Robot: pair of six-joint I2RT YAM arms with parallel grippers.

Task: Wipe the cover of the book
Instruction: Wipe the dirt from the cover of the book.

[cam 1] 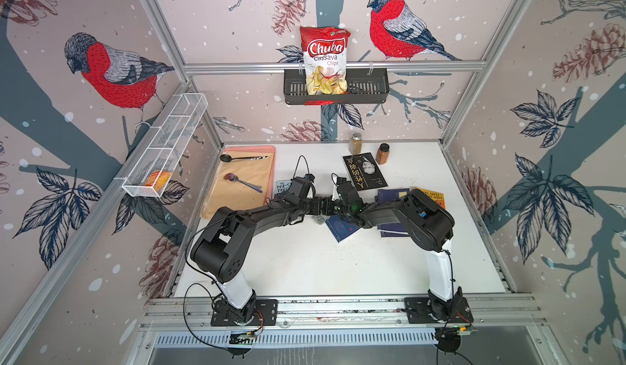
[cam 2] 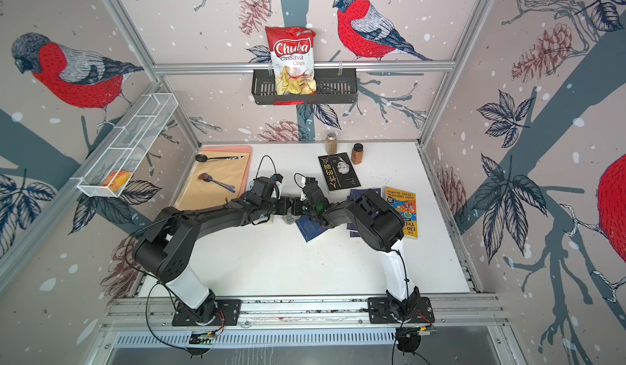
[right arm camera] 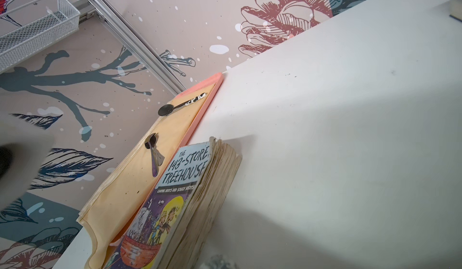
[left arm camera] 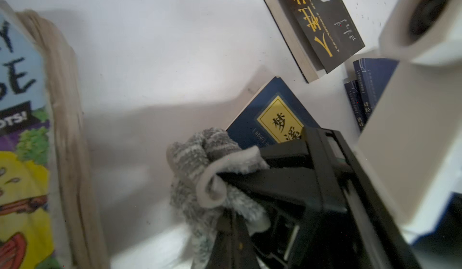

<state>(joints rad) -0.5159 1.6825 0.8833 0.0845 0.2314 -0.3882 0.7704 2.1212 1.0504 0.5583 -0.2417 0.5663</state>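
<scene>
Both arms meet over the middle of the table. A grey fluffy cloth (left arm camera: 192,165) hangs between them, small in both top views (cam 1: 318,218) (cam 2: 289,218). My left gripper (left arm camera: 232,220) is shut on the cloth. My right gripper (left arm camera: 222,176) comes in from the opposite side, its black fingers pinched on a fold of the same cloth. Just beside the cloth, partly under the right gripper, lies a dark blue book (left arm camera: 252,115) with a yellow label (cam 1: 338,231). The cloth hangs next to this book's corner, not on its cover.
Other books lie around: a black one (cam 1: 365,173), a blue stack (cam 1: 393,210), a yellow one (cam 1: 430,197) and a worn Treehouse paperback (right arm camera: 180,192). A pink tray (cam 1: 250,147) with spoons sits at the left. Two spice jars (cam 1: 355,143) stand at the back.
</scene>
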